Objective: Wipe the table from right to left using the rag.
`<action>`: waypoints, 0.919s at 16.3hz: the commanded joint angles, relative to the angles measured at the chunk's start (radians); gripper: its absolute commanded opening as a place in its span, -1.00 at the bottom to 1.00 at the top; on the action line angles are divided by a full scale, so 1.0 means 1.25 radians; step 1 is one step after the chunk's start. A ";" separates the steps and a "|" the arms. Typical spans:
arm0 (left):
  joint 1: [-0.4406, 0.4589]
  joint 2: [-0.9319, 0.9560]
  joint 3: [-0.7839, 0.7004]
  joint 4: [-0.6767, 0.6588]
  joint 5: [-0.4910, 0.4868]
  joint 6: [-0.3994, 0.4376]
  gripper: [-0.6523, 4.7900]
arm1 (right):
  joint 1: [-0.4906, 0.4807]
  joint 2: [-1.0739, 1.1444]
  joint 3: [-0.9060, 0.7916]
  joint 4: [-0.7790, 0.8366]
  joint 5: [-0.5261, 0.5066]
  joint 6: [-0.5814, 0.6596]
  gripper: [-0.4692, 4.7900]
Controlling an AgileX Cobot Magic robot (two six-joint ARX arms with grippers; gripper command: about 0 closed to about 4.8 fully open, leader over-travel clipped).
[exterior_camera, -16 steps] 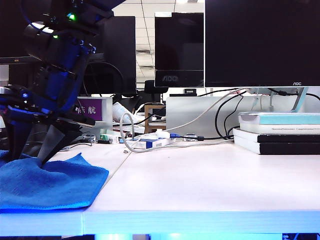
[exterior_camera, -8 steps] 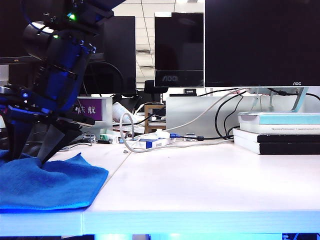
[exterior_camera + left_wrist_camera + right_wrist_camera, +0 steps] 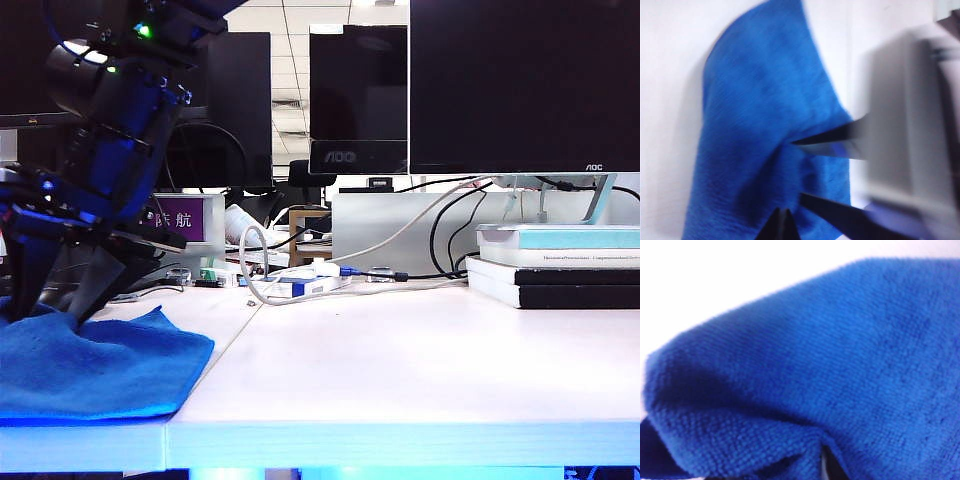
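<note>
The rag (image 3: 95,362) lies rumpled at the far left end of the table (image 3: 420,360), left of the thin seam (image 3: 232,340) between the two panels and hanging close to the front edge. The left gripper (image 3: 796,170) sits over the rag's rear edge; the blurred left wrist view shows two dark fingers (image 3: 825,136) with a fold of blue pile bunched between them, so the jaws read as pinched on the rag. The right gripper (image 3: 827,460) is hard to make out: its wrist view is filled with blue cloth at very close range, and only a dark sliver shows at the fold; its jaws look closed, and I cannot tell whether they hold any cloth. Judgement: with the rag already left of the seam, the stroke looks near its end. To finish it well, keep the pinch low so the cloth drags flat, not bunched, hold even downward pressure, and stop short of the table edge left of the seam so the rag does not slide off.
</note>
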 commanded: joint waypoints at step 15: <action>-0.112 0.106 -0.001 0.094 -0.122 0.020 -0.78 | 0.001 -0.017 0.005 -0.043 -0.037 -0.087 -0.05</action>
